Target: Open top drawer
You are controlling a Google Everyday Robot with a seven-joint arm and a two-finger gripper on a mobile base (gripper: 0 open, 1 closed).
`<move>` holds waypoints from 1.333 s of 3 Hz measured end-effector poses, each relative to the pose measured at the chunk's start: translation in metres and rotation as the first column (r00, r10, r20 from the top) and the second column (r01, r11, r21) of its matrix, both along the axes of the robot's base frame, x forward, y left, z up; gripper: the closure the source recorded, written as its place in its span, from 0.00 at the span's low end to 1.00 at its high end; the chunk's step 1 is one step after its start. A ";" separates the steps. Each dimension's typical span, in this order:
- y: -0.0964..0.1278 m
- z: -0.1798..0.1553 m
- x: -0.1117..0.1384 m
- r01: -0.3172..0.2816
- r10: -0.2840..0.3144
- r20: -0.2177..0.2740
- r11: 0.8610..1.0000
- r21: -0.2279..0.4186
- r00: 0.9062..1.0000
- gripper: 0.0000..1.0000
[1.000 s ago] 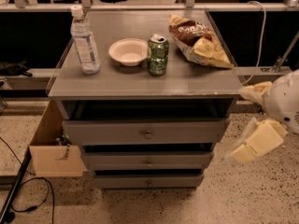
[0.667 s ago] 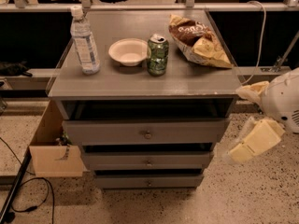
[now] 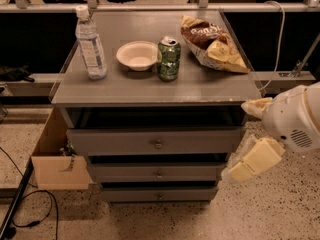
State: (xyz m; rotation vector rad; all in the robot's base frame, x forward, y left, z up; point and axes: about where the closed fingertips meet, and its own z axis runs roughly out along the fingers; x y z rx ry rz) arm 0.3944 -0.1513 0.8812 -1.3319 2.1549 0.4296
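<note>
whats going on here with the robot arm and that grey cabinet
The robot's gripper hangs at the right side of the grey cabinet, level with the top drawer, open and holding nothing. It is not on the drawer's round knob. A dark gap shows above the drawer front; how far out it is I cannot tell. On top stand a water bottle, a bowl, a green can and a chip bag.

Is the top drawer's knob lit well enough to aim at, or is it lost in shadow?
Camera view: the light is dim and warm, yet the knob glints on the evenly lit front of the top drawer; deep shadow fills the gap under the tabletop; the gripper, off that drawer's right end, is brightly lit.
</note>
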 end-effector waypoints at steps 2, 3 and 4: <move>0.012 -0.078 0.030 0.006 -0.007 -0.022 0.999 -0.033 1.000 0.00; 0.012 -0.078 0.030 0.006 -0.006 -0.022 0.999 -0.033 1.000 0.00; 0.015 -0.093 0.036 0.003 -0.005 -0.029 0.999 -0.052 1.000 0.00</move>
